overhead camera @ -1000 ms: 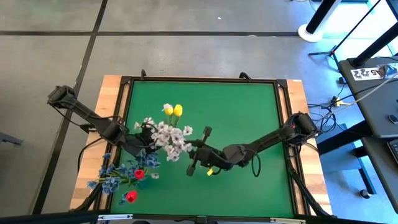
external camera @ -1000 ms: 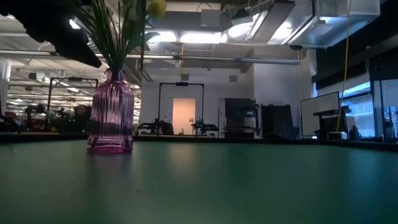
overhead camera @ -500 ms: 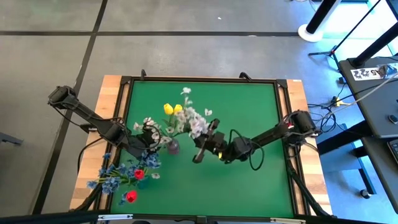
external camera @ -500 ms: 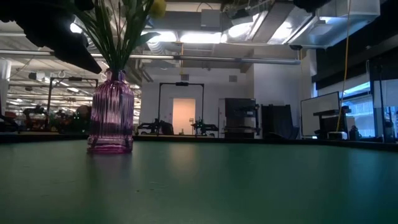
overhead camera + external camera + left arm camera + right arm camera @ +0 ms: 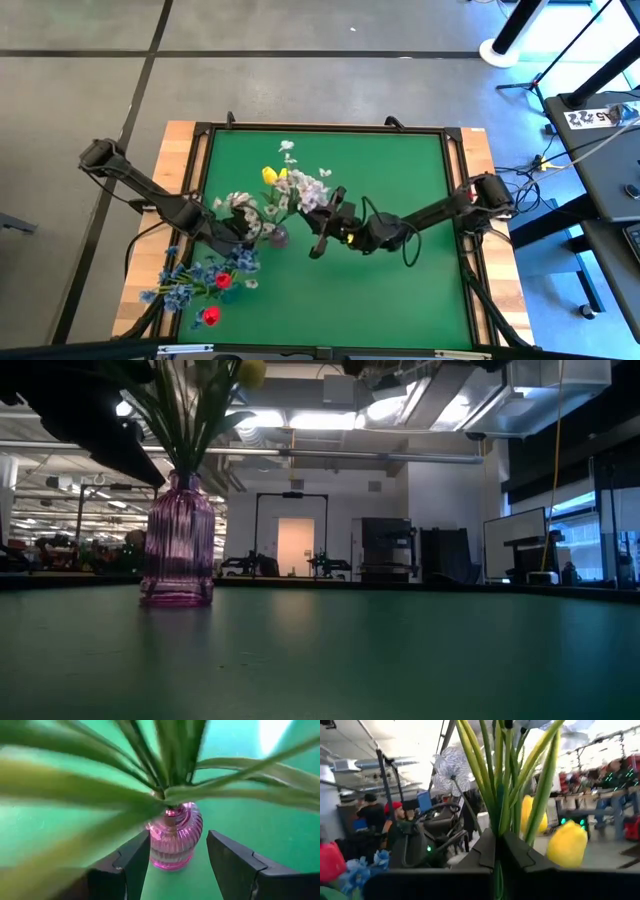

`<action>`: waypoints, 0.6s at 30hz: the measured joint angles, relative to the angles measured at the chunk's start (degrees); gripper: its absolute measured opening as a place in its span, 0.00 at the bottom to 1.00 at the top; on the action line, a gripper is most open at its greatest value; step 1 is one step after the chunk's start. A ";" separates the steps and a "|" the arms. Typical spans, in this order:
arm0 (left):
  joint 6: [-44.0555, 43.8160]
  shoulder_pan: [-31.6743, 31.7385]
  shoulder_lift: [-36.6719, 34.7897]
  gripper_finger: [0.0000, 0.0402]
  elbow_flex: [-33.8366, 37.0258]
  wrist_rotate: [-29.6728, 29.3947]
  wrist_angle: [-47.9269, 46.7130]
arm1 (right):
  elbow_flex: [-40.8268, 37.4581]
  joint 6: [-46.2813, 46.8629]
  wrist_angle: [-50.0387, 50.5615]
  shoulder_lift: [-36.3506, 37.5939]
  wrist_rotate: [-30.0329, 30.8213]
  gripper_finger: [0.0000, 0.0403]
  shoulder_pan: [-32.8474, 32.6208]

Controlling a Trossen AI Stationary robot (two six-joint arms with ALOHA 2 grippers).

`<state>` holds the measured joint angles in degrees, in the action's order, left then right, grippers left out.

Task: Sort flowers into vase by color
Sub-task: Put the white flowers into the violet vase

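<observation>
A ribbed pink-purple vase (image 5: 178, 540) stands on the green table (image 5: 400, 290), with green stems rising from its mouth (image 5: 172, 812). My left gripper (image 5: 178, 837) is open, one finger on either side of the vase (image 5: 280, 236); I cannot tell whether it touches. My right gripper (image 5: 499, 851), above the table's middle (image 5: 320, 217), is shut on a bunch of green stems bearing white blossoms (image 5: 305, 190). Yellow tulips (image 5: 270, 175) stand beside them. Blue blossoms (image 5: 185, 290) and red tulips (image 5: 212, 316) show at the near left corner. My right gripper pinches several green stems (image 5: 498, 832) of the white-blossom bunch between its two fingers (image 5: 482, 851). The fingers lie across the stems. The stems rise steeply from the fingers to the white blossoms (image 5: 449, 769). The fingers hide the stems' lower ends.
The table's right half and near side hold nothing. A black frame (image 5: 180, 150) borders the green mat. Cables (image 5: 530, 170) and stands lie on the floor to the right. People show far off in the room in the right wrist view (image 5: 370, 812).
My right gripper has moved a little toward the far edge, and has turned. The white-blossom bunch in its hold has swung from over the vase toward the far side. The vase has stayed in place.
</observation>
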<state>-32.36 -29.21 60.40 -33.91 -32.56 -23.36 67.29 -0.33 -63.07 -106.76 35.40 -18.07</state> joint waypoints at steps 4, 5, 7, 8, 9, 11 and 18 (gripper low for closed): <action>1.03 -0.02 2.56 0.48 0.00 -0.86 1.62 | 0.02 3.17 1.71 0.00 -2.20 0.02 1.30; 1.03 -0.01 3.10 0.48 0.00 -1.37 1.70 | 0.02 3.21 1.70 0.00 -2.71 0.02 1.27; 1.05 0.00 3.85 0.48 0.00 -2.17 1.76 | 0.02 2.82 0.97 0.01 -3.03 0.02 1.27; 1.07 0.00 4.12 0.48 0.00 -2.45 1.81 | 0.02 2.08 0.93 0.29 -3.10 0.02 1.27; 1.07 0.04 4.29 0.48 0.00 -2.47 1.89 | 0.02 1.59 0.79 0.48 -3.24 0.02 1.23; 1.07 0.07 4.57 0.48 0.00 -2.49 2.23 | 0.11 1.35 0.35 0.68 -3.48 0.02 1.23; 1.58 0.07 4.57 0.48 0.00 -2.92 3.78 | 0.11 1.38 5.25 0.66 -4.59 0.02 1.77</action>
<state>-30.78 -29.15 64.97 -33.91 -35.48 -19.58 67.40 1.05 -57.82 -106.10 30.82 -16.30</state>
